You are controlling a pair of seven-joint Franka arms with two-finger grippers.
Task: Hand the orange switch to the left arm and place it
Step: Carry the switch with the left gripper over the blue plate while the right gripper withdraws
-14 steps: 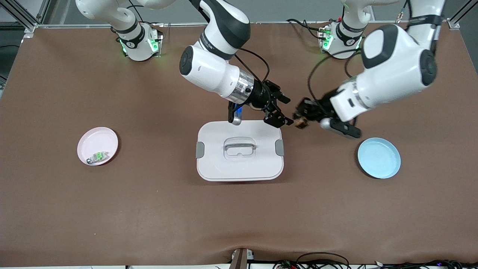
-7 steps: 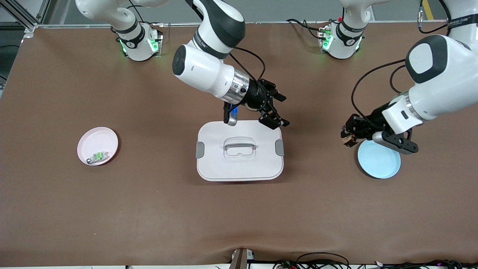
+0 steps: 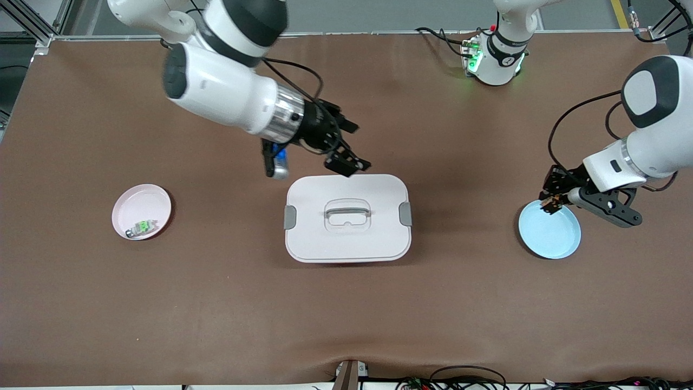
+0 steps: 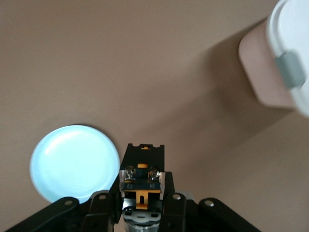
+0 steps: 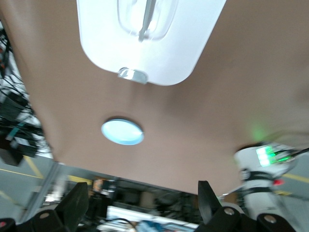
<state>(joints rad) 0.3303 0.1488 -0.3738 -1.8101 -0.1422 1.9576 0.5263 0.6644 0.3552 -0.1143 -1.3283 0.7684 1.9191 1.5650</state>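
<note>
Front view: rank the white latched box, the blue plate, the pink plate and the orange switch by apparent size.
1. White rounded plastic box.
2. Round light-blue plate and round pink plate: look alike, not ranked.
3. Tiny black-and-orange switch, held in the left gripper over the blue plate's rim.

Orange switch [image 4: 141, 179] clamped in the left hand [image 4: 141, 205], beside blue plate [image 4: 72, 162], box [image 4: 292, 58] well apart.

We identify a robotics laboratory. Two white arms [image 3: 227, 92] are bolted to a brown-covered table [image 3: 216, 303] framed by aluminium rails [image 3: 32, 27], and loose cables [image 3: 465, 379] run along its near edge.
</note>
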